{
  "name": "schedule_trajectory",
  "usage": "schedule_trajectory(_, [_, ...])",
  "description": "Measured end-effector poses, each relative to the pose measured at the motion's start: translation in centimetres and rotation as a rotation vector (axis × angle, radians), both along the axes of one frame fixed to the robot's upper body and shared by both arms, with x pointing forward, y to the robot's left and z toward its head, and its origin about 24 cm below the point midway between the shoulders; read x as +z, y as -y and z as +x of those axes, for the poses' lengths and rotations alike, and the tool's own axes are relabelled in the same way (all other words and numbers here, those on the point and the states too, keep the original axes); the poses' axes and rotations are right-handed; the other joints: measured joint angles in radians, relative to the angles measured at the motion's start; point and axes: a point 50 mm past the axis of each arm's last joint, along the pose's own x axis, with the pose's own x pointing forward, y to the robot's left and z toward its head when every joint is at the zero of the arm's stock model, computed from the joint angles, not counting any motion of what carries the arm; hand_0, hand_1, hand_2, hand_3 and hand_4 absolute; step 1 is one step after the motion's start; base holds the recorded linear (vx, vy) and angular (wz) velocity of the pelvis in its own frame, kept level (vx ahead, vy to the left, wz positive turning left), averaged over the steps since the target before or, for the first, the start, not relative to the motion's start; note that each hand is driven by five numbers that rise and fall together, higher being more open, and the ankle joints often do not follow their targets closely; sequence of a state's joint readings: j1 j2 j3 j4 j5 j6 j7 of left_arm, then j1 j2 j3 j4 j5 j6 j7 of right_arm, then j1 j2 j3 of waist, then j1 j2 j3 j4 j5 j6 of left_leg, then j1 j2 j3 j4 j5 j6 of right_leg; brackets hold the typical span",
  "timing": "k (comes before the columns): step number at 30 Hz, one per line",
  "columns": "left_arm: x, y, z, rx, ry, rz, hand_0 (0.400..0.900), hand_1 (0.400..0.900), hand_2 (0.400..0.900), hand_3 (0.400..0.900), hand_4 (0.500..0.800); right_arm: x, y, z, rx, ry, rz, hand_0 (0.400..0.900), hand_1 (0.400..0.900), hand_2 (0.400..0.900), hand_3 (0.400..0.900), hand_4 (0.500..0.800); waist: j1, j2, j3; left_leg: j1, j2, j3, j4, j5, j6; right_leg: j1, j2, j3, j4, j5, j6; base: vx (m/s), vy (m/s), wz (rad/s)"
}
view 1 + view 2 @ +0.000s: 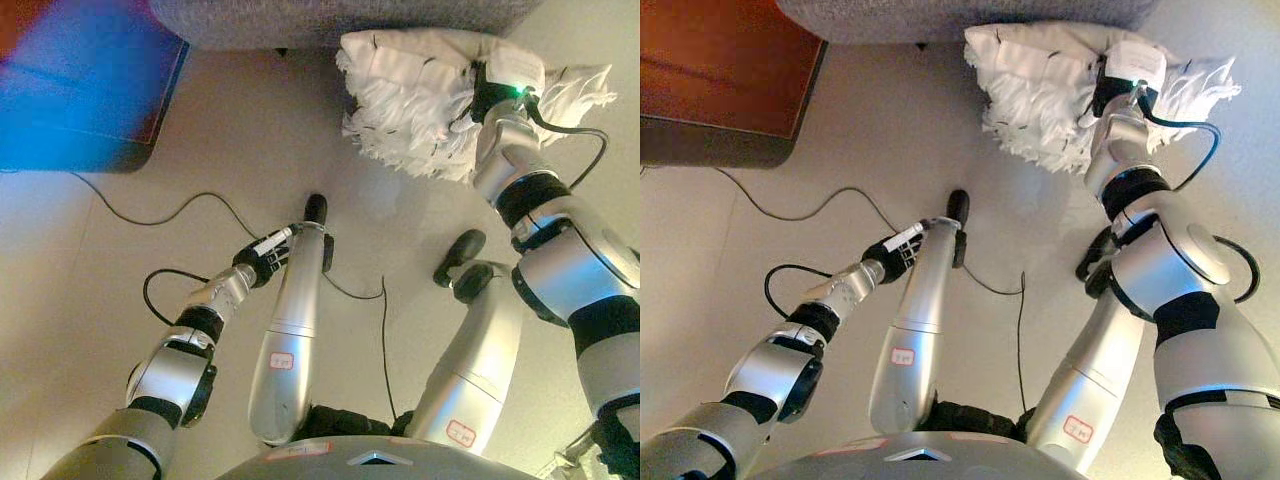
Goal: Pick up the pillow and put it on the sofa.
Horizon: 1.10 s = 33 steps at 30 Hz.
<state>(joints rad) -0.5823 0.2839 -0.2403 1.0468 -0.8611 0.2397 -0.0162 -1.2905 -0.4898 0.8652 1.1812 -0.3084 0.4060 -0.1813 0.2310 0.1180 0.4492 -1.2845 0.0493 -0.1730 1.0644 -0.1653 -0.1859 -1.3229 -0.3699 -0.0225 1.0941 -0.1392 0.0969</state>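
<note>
Pale beige floor fills most of both views, with the grey sofa (340,22) running along the top edge and a dark reddish-brown cabinet (725,75) in the upper left corner.

You have the white pillow (420,110) in the upper right of the frame, its upper edge up against the sofa's lower front, just below the seat. It looks bunched and crumpled, with ragged folds fanning toward the lower left. Its long axis runs roughly left to right across the frame, tilting slightly down toward the right, and one tapered corner points out to the right edge.

Your right hand (485,100) is buried in the middle of the pillow, the arm reaching up from the lower right. The fingers are hidden in the cloth, so you cannot tell whether they are closed on it or only pressed in. Your left hand (262,262) sits low at centre left, near the floor, apart from the pillow; its fingers are spread open and it holds nothing.

By my reading, you are at the pick-up or early lift step: the pillow is not yet on the seat. The next move calls for a sure grip, then raising the pillow clear of the sofa's front edge and carrying it forward over the cushion before letting go. Watch that the loose cloth does not slip out.
</note>
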Motion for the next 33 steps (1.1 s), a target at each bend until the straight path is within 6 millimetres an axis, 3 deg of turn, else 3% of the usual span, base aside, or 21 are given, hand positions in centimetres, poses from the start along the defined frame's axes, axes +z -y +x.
schedule_trajectory(1, [-0.4,-0.3,-0.3,0.006,-0.029,0.026,0.900,0.900,0.900,0.900,0.800,0.4,-0.2,0.1,0.004,0.006,-0.005,0.825,0.825,0.825,0.825,0.755,0.001,0.000,0.000,-0.017,-0.001,-0.004,0.019,-0.003,-0.004,-0.017,0.006,0.009,0.014,0.000,0.000,-0.05,-0.015,-0.01])
schedule_trajectory(2, [-1.5,-0.7,-1.2,0.017,-0.113,0.071,0.900,0.900,0.900,0.900,0.800,1.3,-0.5,0.2,0.014,0.017,-0.010,0.400,0.400,0.400,0.400,0.500,-0.003,0.000,0.000,-0.046,-0.002,-0.006,0.044,-0.006,-0.003,-0.046,0.012,0.019,0.030,0.000,0.001,-0.05,-0.025,0.00])
schedule_trajectory(7, [-7.6,-2.6,-9.1,0.064,-0.451,0.110,0.900,0.900,0.900,0.900,0.800,2.8,-0.3,0.3,0.015,0.038,-0.017,0.400,0.400,0.400,0.400,0.500,0.001,0.000,-0.001,-0.131,-0.013,-0.026,0.174,-0.030,-0.011,-0.126,0.006,0.044,0.145,-0.012,0.004,-0.02,-0.031,-0.03])
schedule_trajectory(9, [-9.2,-2.8,-12.2,0.076,-0.552,0.100,0.900,0.900,0.900,0.900,0.800,3.7,-0.5,0.4,0.032,0.054,-0.005,0.400,0.400,0.400,0.400,0.500,0.007,0.000,0.000,-0.154,-0.020,-0.030,0.226,-0.049,0.007,-0.149,0.006,0.043,0.152,-0.013,0.007,0.01,-0.017,-0.03])
schedule_trajectory(10, [-9.8,-2.8,-13.4,0.080,-0.590,0.095,0.900,0.900,0.900,0.900,0.800,3.6,-0.2,0.3,0.032,0.052,-0.002,0.400,0.400,0.400,0.400,0.500,0.017,0.000,0.000,-0.157,-0.015,-0.036,0.245,-0.057,-0.001,-0.158,0.014,0.055,0.194,-0.028,0.011,0.01,-0.004,-0.04])
schedule_trajectory(11, [-10.0,-3.1,-14.0,0.085,-0.602,0.100,0.900,0.900,0.900,0.900,0.800,3.2,0.4,0.2,0.015,0.041,0.004,0.400,0.400,0.400,0.400,0.500,0.022,-0.003,-0.002,-0.162,-0.015,-0.020,0.261,-0.058,-0.001,-0.172,0.021,0.094,0.352,-0.104,-0.008,0.01,0.004,-0.03])
schedule_trajectory(12, [-9.8,-3.7,-13.7,0.091,-0.575,0.122,0.900,0.900,0.900,0.900,0.800,3.4,1.1,0.1,-0.007,0.041,0.012,0.400,0.400,0.400,0.400,0.500,0.022,-0.008,-0.004,-0.178,-0.012,-0.007,0.257,-0.058,-0.002,-0.128,0.027,0.100,0.447,-0.215,-0.035,0.00,0.022,-0.05])
schedule_trajectory(13, [-9.4,-4.2,-13.2,0.094,-0.555,0.141,0.900,0.900,0.900,0.900,0.800,3.9,1.0,0.1,-0.004,0.055,0.012,0.400,0.400,0.400,0.400,0.500,0.016,-0.012,-0.004,-0.202,-0.007,-0.002,0.275,-0.058,0.006,-0.128,0.015,0.100,0.429,-0.279,0.023,-0.01,0.025,-0.05])
schedule_trajectory(14, [-9.5,-4.4,-13.4,0.097,-0.568,0.147,0.900,0.900,0.900,0.900,0.800,3.9,0.7,0.2,0.013,0.059,0.012,0.400,0.400,0.400,0.400,0.500,0.019,-0.008,-0.006,-0.206,-0.006,-0.024,0.373,-0.101,0.032,-0.137,0.008,0.083,0.433,-0.276,0.018,-0.01,0.024,-0.04])
schedule_trajectory(15, [-9.6,-4.5,-13.8,0.100,-0.580,0.147,0.900,0.900,0.900,0.900,0.800,3.7,-0.1,0.4,0.047,0.057,0.014,0.400,0.400,0.400,0.400,0.500,0.020,-0.008,-0.006,-0.175,-0.008,-0.041,0.411,-0.162,0.023,-0.148,0.007,0.075,0.436,-0.275,0.014,0.00,0.000,0.00])
schedule_trajectory(18, [-9.5,-3.9,-13.2,0.089,-0.554,0.133,0.900,0.900,0.900,0.900,0.800,2.4,0.1,0.3,0.054,0.023,0.026,0.400,0.400,0.400,0.400,0.500,0.021,-0.010,-0.003,-0.180,-0.007,-0.035,0.411,-0.161,0.064,-0.153,0.007,0.077,0.429,-0.270,0.006,0.00,0.000,0.00])
schedule_trajectory(23, [-9.4,-3.9,-12.9,0.107,-0.539,0.121,0.900,0.900,0.900,0.900,0.800,1.2,0.5,0.2,0.054,0.002,0.031,0.400,0.400,0.400,0.400,0.500,0.019,-0.013,0.000,-0.156,0.006,-0.018,0.369,-0.147,0.090,-0.129,0.002,0.071,0.400,-0.269,0.006,0.02,-0.040,-0.02])
schedule_trajectory(25, [-9.5,-4.0,-13.1,0.110,-0.542,0.123,0.900,0.900,0.900,0.900,0.800,-0.2,0.8,0.0,0.056,-0.027,0.050,0.400,0.400,0.400,0.400,0.500,0.019,-0.018,0.004,-0.116,0.017,-0.009,0.356,-0.137,0.106,-0.087,-0.005,0.068,0.392,-0.269,0.005,0.06,-0.019,-0.06])
schedule_trajectory(28, [-9.5,-4.2,-13.2,0.115,-0.527,0.135,0.900,0.900,0.900,0.900,0.800,-2.4,0.9,-0.3,0.066,-0.076,0.068,0.400,0.400,0.400,0.400,0.500,0.014,-0.039,0.020,-0.039,0.033,0.006,0.321,-0.139,0.104,-0.006,-0.010,0.060,0.355,-0.268,0.004,0.04,-0.050,-0.07])
schedule_trajectory(31, [-9.6,-3.5,-13.1,0.110,-0.515,0.123,0.900,0.900,0.900,0.900,0.800,-4.6,1.0,-0.7,0.075,-0.117,0.108,0.400,0.400,0.400,0.400,0.500,0.016,-0.043,0.030,0.063,0.058,0.017,0.240,-0.134,0.112,0.114,-0.011,0.016,0.243,-0.221,-0.003,0.05,-0.067,-0.06])
schedule_trajectory(33, [-9.7,-3.0,-13.1,0.102,-0.514,0.112,0.900,0.900,0.900,0.900,0.800,-6.1,1.1,-1.1,0.084,-0.151,0.114,0.400,0.400,0.400,0.400,0.500,0.016,-0.045,0.030,0.144,0.065,0.035,0.175,-0.130,0.118,0.202,-0.012,-0.002,0.165,-0.183,0.010,0.12,-0.108,0.01])
